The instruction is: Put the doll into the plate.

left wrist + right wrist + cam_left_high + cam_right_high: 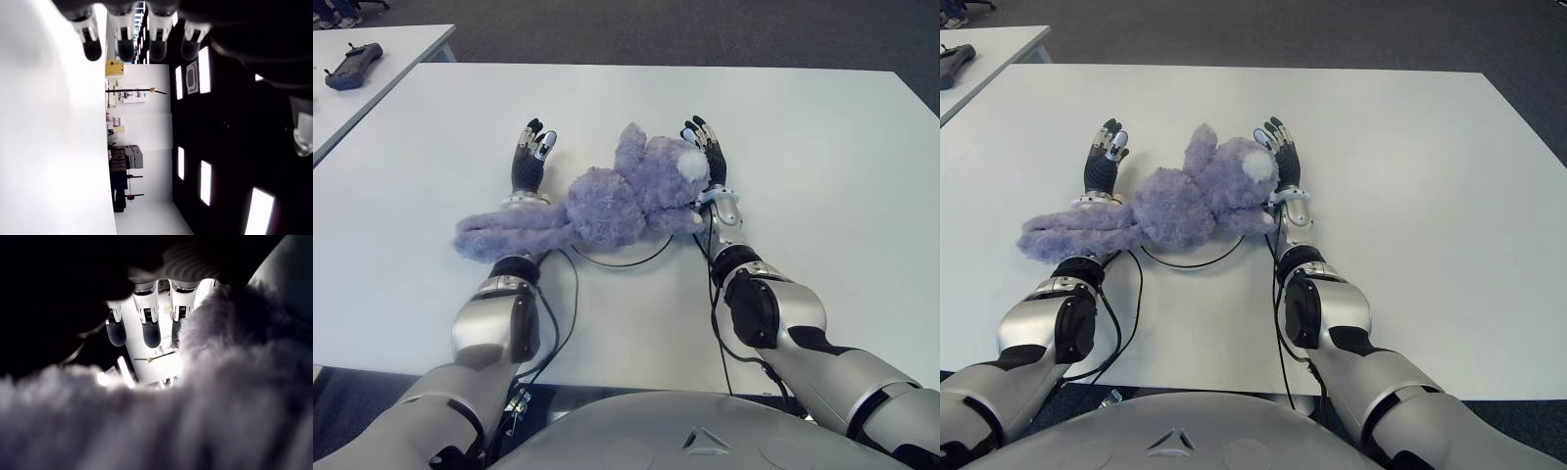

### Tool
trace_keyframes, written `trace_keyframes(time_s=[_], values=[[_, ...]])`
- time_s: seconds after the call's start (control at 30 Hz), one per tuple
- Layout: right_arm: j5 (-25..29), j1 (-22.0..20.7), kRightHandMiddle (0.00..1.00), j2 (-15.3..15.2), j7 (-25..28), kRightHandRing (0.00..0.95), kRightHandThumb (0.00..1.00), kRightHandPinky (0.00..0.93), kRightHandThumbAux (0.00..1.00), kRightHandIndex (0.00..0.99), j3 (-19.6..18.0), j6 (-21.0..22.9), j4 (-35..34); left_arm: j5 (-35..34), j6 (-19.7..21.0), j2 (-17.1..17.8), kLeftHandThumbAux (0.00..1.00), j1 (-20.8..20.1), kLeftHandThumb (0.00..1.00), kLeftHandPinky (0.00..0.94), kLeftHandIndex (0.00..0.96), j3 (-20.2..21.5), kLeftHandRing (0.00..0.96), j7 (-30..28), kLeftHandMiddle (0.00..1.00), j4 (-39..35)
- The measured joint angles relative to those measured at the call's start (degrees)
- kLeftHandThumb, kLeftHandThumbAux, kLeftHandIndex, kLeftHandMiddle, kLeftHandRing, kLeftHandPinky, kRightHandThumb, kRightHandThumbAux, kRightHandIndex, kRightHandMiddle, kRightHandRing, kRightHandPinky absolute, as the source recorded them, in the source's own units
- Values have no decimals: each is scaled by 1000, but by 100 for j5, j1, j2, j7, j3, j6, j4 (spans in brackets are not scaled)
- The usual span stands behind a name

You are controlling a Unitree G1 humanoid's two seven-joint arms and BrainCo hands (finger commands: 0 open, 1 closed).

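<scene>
Left eye view: the doll [607, 206] lies across a thin-rimmed plate [625, 262] on the white table [822, 176], long axis running from 8 o'clock to 2 o'clock, between both hands. Left hand [530, 157] shows at the doll's 10 o'clock, fingers straight and spread, holding nothing. Right hand [707, 149] sits at its 3 o'clock, touching the head, and looks nearer.

Right eye view: same layout.

Left wrist view: fingertips [125, 46] extended, nothing between them.

Right wrist view: fingers [150, 330] straight, fur pressing beside them, not gripped.
</scene>
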Motion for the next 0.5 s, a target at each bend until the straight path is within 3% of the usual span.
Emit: trace_keyframes(time_s=[0.5], values=[[-3, 16, 114, 4, -139, 97, 0, 94, 517, 104, 136, -1, -13, -1, -49, 5, 412, 5, 0, 0, 0, 34, 0, -147, 9, -1]])
